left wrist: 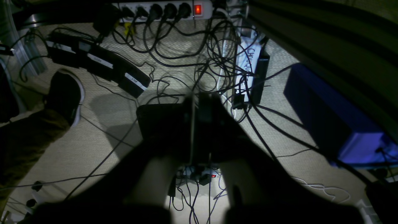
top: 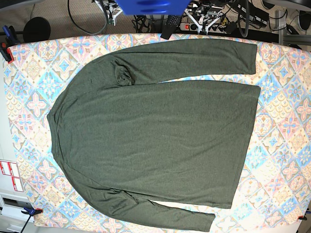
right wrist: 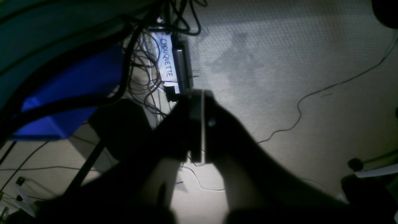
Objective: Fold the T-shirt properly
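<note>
T-shirt (top: 155, 136) lower sleeve cuff just above btm edge.

The T-shirt (top: 155, 131) is seen in a plain heathered olive-green, with no print. The table cover (top: 286, 160) beneath it is patterned in tiles of pale blue, pink, orange and cream. In the wrist views, a beige woven carpet (left wrist: 102, 130) is strewn with black cables (left wrist: 174, 53), beside a blue box (left wrist: 329, 118) and a white power strip (left wrist: 161, 9) with a red lit switch.
</note>
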